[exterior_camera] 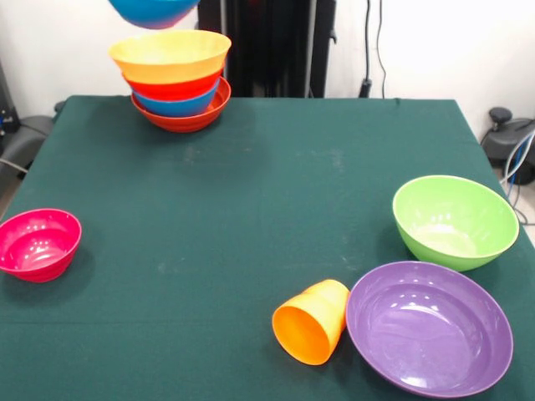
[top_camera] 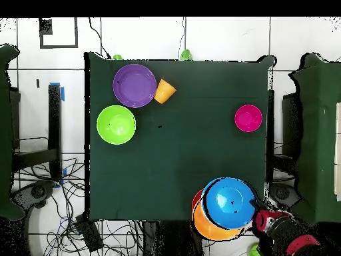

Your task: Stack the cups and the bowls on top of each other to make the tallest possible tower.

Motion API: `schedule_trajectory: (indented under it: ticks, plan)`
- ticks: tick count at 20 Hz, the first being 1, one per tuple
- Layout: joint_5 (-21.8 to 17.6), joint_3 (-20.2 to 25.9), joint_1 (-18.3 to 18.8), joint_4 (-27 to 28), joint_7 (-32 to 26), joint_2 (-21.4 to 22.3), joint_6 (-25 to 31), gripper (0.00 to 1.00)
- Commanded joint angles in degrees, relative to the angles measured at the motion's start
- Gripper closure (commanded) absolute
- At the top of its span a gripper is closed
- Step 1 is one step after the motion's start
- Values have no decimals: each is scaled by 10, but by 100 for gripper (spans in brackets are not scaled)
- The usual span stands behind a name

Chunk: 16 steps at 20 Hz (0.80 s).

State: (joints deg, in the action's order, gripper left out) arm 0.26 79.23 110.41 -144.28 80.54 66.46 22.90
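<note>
Purple bowl (exterior_camera: 429,327) empty, tipped cup (exterior_camera: 312,322) touching at its 9 o'clock; green bowl (exterior_camera: 455,220), magenta bowl (exterior_camera: 38,244) empty. Blue bowl (exterior_camera: 154,12) above tower (exterior_camera: 177,80); fingers closed on it.

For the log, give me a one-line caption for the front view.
A blue bowl hangs above the tower; magenta bowl, green bowl, purple bowl and tipped cup wait on the table.
</note>
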Motion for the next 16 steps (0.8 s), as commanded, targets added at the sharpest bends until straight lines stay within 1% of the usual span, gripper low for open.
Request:
schedule_trajectory:
  ticks: [1, 3, 5, 8, 9, 11, 16]
  plan:
    - [-16, 60, 10, -91, 90, -33, -53, 100]
    - [-40, 28, 7, -98, 75, -48, -65, 100]
    - [-58, 7, 4, -107, 69, -54, -82, 100]
    - [-74, -16, -12, -124, 77, -41, -105, 100]
    - [-75, -17, -15, -130, 82, -39, -113, 100]
    - [-93, -38, -23, -135, 78, -44, -129, 100]
    - [-159, -138, -49, -117, 66, -83, -145, 100]
